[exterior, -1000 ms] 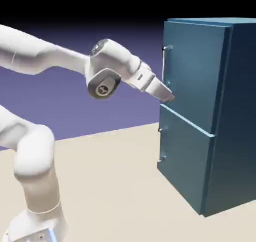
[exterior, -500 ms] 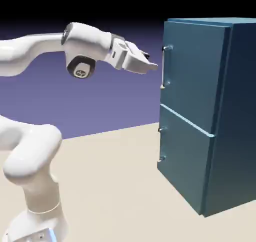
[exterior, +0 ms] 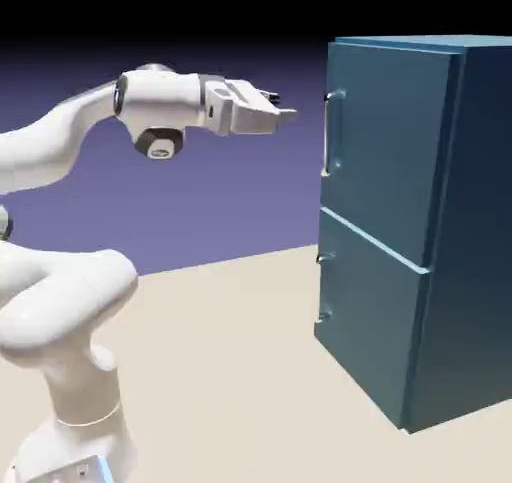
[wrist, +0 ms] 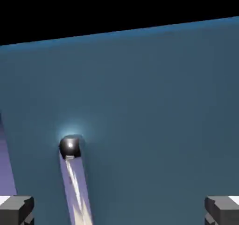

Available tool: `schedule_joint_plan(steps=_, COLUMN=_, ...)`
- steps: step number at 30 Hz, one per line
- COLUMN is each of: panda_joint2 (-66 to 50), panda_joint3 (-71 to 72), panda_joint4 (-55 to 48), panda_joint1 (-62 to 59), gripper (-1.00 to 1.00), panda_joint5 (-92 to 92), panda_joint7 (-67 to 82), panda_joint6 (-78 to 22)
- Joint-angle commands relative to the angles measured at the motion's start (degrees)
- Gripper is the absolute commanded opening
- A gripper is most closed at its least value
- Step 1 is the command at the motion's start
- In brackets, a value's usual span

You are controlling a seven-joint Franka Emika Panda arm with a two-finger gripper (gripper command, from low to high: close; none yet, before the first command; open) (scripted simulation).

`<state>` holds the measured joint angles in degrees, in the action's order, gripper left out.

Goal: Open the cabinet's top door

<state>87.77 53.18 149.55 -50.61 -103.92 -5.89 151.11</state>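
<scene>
The white Franka arm rises from the exterior view's lower left, its forearm now carried high and nearly level, a clear change from a second ago, when the wrist pitched downward and the fingertips sat low against the seam between the two doors. Over the last second the hand has lifted and drawn back toward the exterior view's left, and the gripper now points horizontally at the upper part of the handle, near it but apart, with open backdrop showing between fingertip and bar. In the hand view the two grey fingertips sit at opposite bottom corners with nothing between them, so the hand stands wide and empty. That same view shows the silver bar foreshortened, its upper mount as a bright rounded end, lying left of the midline between the fingers rather than centred. Beyond it the top door fills the view as flat teal panel; from outside it lies flush with the front of the cabinet, closed, above the shorter lower door, also closed. Assessment: the low contact point has been given up and the hand re-aimed at handle height, so the approach is reset, not advanced. The door remains unopened and no grasp exists. The next move appears to need a sideways correction to bring the bar between the fingers before closing in.
</scene>
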Motion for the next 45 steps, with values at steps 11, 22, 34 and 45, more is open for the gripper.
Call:
schedule_joint_plan(steps=11, panda_joint2=13.23, panda_joint3=12.77, panda_joint4=-2.75, panda_joint1=-12.32, gripper=0.0, panda_joint5=-24.96, panda_joint7=8.78, panda_joint6=-5.5)
schedule_joint_plan(steps=22, panda_joint2=13.09, panda_joint3=11.52, panda_joint4=-3.66, panda_joint1=-17.65, gripper=-1.0, panda_joint5=-33.35, panda_joint7=15.61, panda_joint6=-13.76)
schedule_joint_plan(steps=34, panda_joint2=13.17, panda_joint3=-2.08, panda_joint4=16.23, panda_joint1=-10.67, gripper=-1.0, panda_joint5=-33.78, panda_joint7=30.29, panda_joint6=-43.45)
schedule_joint_plan(steps=45, panda_joint2=13.32, panda_joint3=-13.14, panda_joint4=23.16, panda_joint1=-21.99, gripper=-1.0, panda_joint5=-30.26, panda_joint7=34.02, panda_joint6=-70.87)
